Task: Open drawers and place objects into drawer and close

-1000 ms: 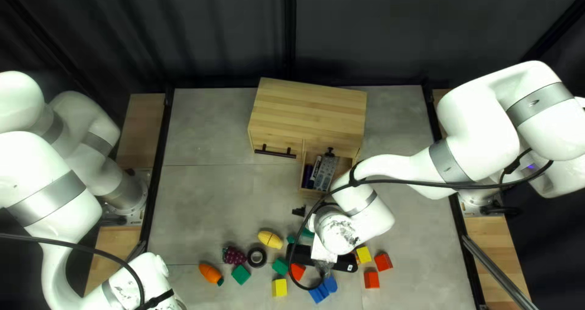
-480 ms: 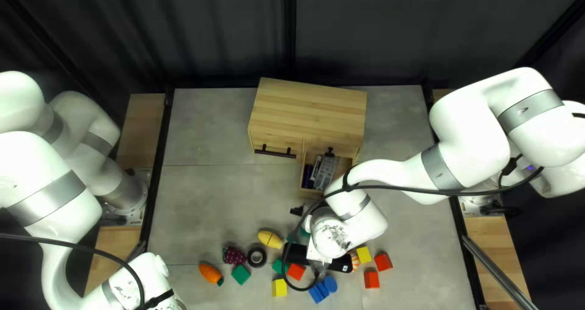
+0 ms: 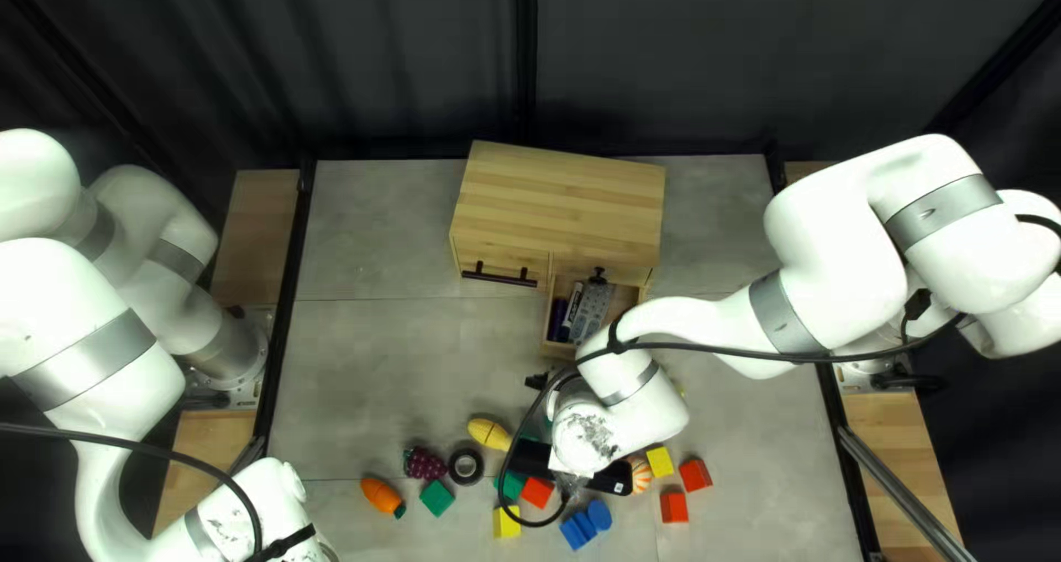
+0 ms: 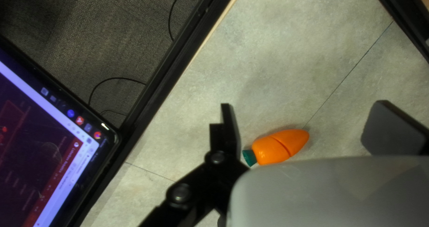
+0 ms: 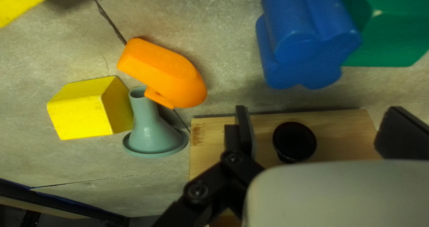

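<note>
Drawer (image 3: 559,351) of pale wood, top left view, stands open, nearer the right arm (image 3: 639,405). Left wrist view: smooth orange carrot (image 4: 282,146) lies under the left gripper (image 4: 306,115), long axis roughly jaw to jaw; jaws well apart. Right wrist view: right gripper (image 5: 319,113) has parted jaws; round black knob (image 5: 292,137) between them, on a wooden panel (image 5: 209,155), probably next to grasp.

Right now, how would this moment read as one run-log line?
drawer open | markers inside | neighboring drawer shut | left gripper open | right gripper open
</note>
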Available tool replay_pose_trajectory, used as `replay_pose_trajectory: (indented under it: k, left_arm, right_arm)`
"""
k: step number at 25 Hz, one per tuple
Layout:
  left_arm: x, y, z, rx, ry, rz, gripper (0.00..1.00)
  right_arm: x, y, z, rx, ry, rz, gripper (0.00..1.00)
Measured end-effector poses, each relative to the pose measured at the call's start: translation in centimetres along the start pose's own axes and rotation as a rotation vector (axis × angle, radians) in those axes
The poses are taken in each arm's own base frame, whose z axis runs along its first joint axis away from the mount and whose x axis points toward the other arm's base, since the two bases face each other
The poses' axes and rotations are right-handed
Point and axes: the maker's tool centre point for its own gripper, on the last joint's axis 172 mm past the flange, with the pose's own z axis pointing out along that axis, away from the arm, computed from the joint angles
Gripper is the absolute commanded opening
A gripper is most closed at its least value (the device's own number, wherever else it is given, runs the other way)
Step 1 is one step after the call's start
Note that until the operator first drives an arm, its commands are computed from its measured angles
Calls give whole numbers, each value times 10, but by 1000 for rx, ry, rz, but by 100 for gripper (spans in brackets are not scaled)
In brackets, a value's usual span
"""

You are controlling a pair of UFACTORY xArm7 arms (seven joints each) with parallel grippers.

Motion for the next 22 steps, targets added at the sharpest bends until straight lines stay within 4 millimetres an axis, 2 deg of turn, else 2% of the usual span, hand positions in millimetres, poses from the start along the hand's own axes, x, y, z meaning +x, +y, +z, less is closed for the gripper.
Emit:
replay_pose_trajectory:
  k: [22]
  left_arm:
    - [0, 0, 0, 0, 0, 0, 100]
  right_arm:
    - [-17, 4, 9, -2, -15, 23, 100]
